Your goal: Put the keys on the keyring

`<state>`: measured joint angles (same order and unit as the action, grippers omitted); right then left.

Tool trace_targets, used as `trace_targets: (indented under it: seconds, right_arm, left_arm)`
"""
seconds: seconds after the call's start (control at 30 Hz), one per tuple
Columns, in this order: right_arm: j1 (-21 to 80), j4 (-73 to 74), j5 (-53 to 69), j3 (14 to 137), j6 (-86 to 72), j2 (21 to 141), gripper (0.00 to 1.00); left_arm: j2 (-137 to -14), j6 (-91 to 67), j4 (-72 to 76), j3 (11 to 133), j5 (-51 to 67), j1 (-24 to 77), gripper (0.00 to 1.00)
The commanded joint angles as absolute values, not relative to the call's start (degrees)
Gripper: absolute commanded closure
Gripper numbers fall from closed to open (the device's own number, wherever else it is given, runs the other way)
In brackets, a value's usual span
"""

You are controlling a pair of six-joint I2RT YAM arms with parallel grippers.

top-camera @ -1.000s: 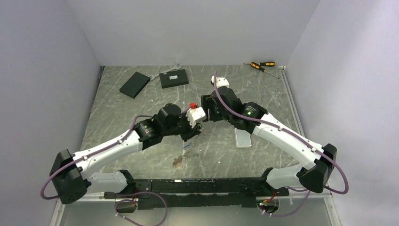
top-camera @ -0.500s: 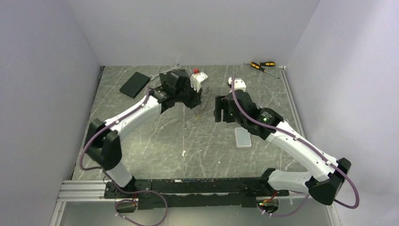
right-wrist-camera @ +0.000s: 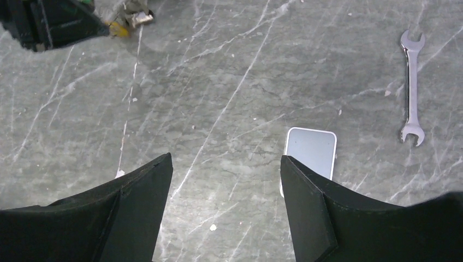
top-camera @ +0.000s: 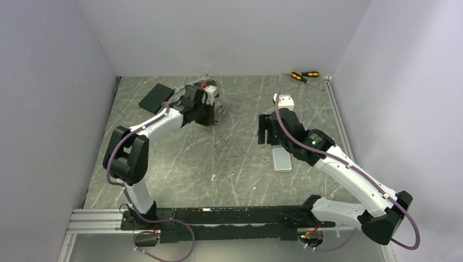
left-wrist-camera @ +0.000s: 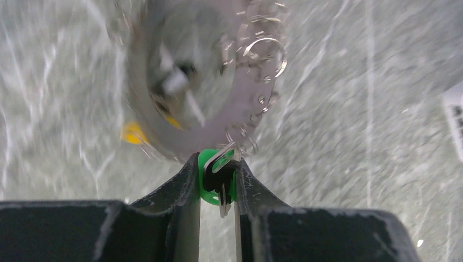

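In the left wrist view my left gripper [left-wrist-camera: 217, 164] is shut on a small metal key with a green tag [left-wrist-camera: 210, 188]. The key hangs from the bottom rim of the keyring [left-wrist-camera: 174, 143], a large grey ring that is blurred by motion. A yellow tag [left-wrist-camera: 132, 132] and small split rings [left-wrist-camera: 267, 54] hang on its rim. From above, the left gripper [top-camera: 212, 112] is far back on the left of the table. My right gripper [top-camera: 263, 131] is right of centre. It is open in its wrist view [right-wrist-camera: 226, 164], with only bare table between the fingers.
A phone [top-camera: 282, 159] lies face up under the right arm, just beside the right finger [right-wrist-camera: 306, 207]. A wrench [right-wrist-camera: 412, 87] lies beyond it. A black box [top-camera: 155, 97] sits at the back left, and yellow-and-black screwdrivers [top-camera: 304, 76] at the back right.
The left arm swung from the table's middle to the back left, still shut on the key. The right gripper drew back to the right, away from it, and opened wider.
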<state>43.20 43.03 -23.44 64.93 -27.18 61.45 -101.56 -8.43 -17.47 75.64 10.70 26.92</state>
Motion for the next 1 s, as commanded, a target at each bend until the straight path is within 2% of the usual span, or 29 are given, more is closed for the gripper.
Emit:
trace_targets:
  seconds: [0.0,0.3,0.57,0.83,0.9,0.93,0.97]
  right_arm:
    - [42.80,41.71,-23.53,64.76,-25.94,61.35,0.24]
    - [42.63,40.70,-21.89,65.33,-25.44,63.19,0.24]
    - [42.63,40.99,-21.37,64.44,-26.09,62.99,0.24]
    - [42.63,42.12,-22.25,63.68,-26.10,61.93,0.24]
    - [42.63,41.98,-22.57,63.56,-25.96,61.61,0.24]
    - [42.63,41.74,-22.70,63.50,-25.81,61.42,0.24]
    - [42.58,41.44,-22.76,63.46,-25.58,61.21,0.24]
  left_arm:
    - [-95.12,-12.23,-16.80,68.69,7.91,24.17,1.00]
    - [-88.87,-12.59,-17.55,57.88,7.79,22.09,1.00]
    - [-91.05,-15.09,-18.06,55.41,13.22,22.52,1.00]
    - [-86.65,-13.78,-26.33,55.29,8.84,26.21,0.68]
    - [-84.83,-13.68,-28.94,55.47,6.12,26.95,0.55]
    - [-83.70,-13.81,-29.99,55.54,5.04,27.12,0.45]
    - [-82.49,-14.01,-31.06,55.67,3.61,27.15,0.27]
